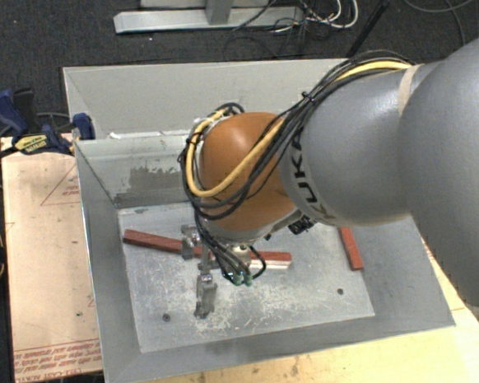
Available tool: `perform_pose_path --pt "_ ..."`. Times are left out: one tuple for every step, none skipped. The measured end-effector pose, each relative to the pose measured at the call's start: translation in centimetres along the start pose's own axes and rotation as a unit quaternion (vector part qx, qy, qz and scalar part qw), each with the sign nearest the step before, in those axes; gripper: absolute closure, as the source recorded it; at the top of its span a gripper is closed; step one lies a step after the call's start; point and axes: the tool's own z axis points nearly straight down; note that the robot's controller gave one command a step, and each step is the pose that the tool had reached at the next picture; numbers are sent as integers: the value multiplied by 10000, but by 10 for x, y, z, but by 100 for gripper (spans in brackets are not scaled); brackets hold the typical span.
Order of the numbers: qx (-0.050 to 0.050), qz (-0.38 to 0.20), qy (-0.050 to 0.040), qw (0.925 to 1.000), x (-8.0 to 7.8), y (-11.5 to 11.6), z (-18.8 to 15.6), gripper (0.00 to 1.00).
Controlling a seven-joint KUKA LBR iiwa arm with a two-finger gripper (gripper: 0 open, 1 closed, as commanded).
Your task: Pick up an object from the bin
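Red-brown long stick (151,239) lies slantwise on the floor of the grey bin (314,300), left of centre, its middle hidden under the arm. The pincer (204,297) hangs just beside it, low over the floor. Whether it is open or closed cannot be told. A shorter red stick (351,248) lies well apart, at right.

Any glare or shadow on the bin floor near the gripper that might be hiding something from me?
Camera view: the light is even, with no hard glare on the bin floor. A dull dark reflection sits on the back wall. The arm and its orange cover hide the floor behind the gripper, where the long red-brown stick runs under them.
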Motion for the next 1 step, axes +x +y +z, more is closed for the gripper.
perform_pose_path --pt "-8 -184 -46 9998 -70 19 86 0"
